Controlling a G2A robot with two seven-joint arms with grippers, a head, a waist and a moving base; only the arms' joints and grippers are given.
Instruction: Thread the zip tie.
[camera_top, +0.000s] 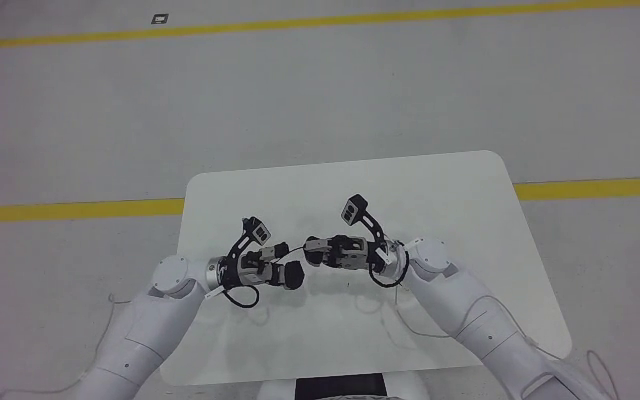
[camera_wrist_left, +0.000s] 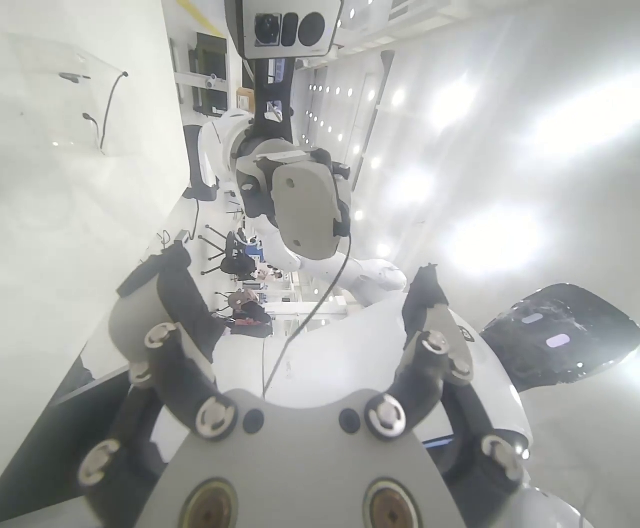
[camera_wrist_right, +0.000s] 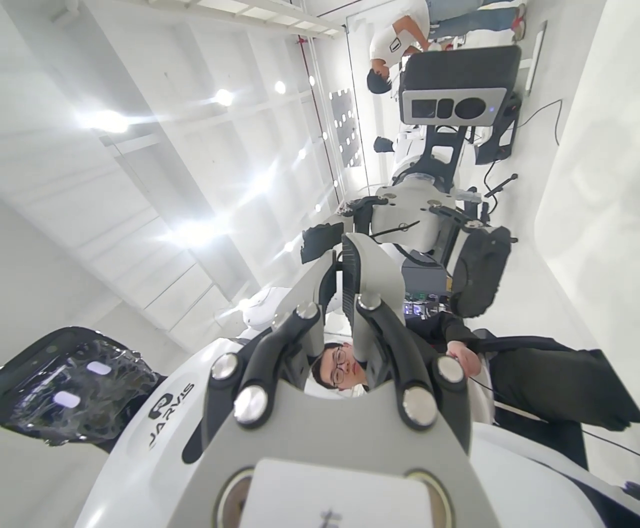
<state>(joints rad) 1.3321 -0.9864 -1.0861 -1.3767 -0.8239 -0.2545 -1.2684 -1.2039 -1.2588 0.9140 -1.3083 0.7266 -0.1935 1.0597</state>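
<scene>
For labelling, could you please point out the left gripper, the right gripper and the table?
left gripper (camera_wrist_left: 290, 267), left wrist view, midway between its fingertips.
right gripper (camera_wrist_right: 336, 243), right wrist view, midway between its fingertips.
table (camera_top: 450, 190), top view, bare surface.

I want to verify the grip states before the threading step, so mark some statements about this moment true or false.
1. Both grippers are over the white table, facing each other. True.
2. The left gripper is shut. False: its fingers stand wide apart.
3. The right gripper is wide open. False: its fingers are closed together.
4. A thin dark strand runs between the left gripper's fingers toward its palm. True.
5. Red lines mark the floor beyond the table. False: the floor has yellow lines.
</scene>
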